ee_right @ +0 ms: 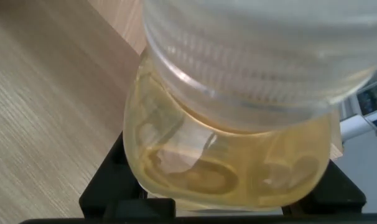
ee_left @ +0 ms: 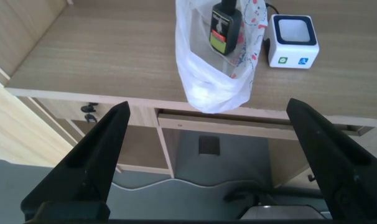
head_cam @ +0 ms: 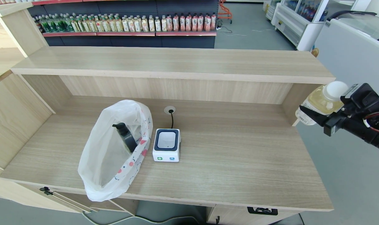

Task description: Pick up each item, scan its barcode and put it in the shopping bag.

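Holding a clear plastic bottle (head_cam: 320,99) of pale yellow drink, the right gripper (head_cam: 325,107) sits out past the right end of the worktop (head_cam: 239,156), level with the raised back ledge, with its fingers (head_cam: 312,116) clamped across the body below the white cap (head_cam: 337,89). The bottle lies tilted in the grasp, cap toward the arm and base pointing at the worktop; in the right wrist view its smooth shoulder and liquid-filled body (ee_right: 232,155) sit between the dark fingers. Being nearly full, it probably has some weight, and the liquid would likely slosh if swung quickly. The thin, smooth wall looks as if it could give under pressure and slip, so a hold on the stiffer body near the shoulder seems sound, provided the white label (head_cam: 304,117) near the base stays uncovered for reading. The scanner (head_cam: 166,144) stands mid-worktop, well apart from the bottle, just beside the white shopping bag (head_cam: 114,150), which slumps open with a dark pump bottle (head_cam: 127,137) already inside. The left gripper (ee_left: 204,168) is held raised in front of the worktop's near edge, its fingers (ee_left: 92,155) spread wide and holding nothing.
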Motion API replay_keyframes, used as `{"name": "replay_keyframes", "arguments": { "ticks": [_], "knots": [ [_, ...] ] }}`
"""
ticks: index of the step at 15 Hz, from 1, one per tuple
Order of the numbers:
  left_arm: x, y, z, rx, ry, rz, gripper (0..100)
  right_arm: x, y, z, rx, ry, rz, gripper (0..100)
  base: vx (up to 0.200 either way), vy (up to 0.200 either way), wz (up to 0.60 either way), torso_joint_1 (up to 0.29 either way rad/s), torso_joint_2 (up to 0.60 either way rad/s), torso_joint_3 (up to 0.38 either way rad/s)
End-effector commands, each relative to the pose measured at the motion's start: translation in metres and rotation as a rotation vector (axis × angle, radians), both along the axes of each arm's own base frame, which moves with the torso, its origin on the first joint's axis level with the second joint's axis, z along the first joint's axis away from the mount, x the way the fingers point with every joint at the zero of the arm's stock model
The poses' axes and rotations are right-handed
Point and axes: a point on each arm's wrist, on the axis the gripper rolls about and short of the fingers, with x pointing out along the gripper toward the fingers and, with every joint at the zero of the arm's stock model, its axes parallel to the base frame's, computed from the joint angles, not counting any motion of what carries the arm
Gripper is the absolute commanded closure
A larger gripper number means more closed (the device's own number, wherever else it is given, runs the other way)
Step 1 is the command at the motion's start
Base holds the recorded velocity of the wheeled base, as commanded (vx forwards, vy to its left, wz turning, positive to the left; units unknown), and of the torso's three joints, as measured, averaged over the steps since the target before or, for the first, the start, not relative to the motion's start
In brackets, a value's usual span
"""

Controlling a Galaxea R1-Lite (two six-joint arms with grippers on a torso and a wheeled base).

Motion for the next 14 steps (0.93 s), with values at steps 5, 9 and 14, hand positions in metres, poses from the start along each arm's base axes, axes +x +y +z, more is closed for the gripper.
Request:
{"name": "replay_keyframes", "arguments": {
  "ticks": [5,9,14],
  "knots": [
    [0.0,0.0,0.0001,-0.002,-0.001,0.0,0,-0.0054,0.0005,0.0014,-0.014,-0.012,-0.002,100,0.0,0.08,0.0,0.001,0.0,-0.001],
    [0.0,0.0,-0.0001,-0.002,0.0,0.002,0,-0.0072,0.001,0.0013,-0.015,-0.011,-0.001,100,0.0,0.2,0.0,0.001,0.0,0.002],
    [0.0,0.0,-0.0001,0.001,0.0,0.002,0,-0.0039,0.0008,0.0016,-0.015,-0.012,0.001,100,0.0,0.2,0.0,0.008,0.0,0.002]
  ]
}}
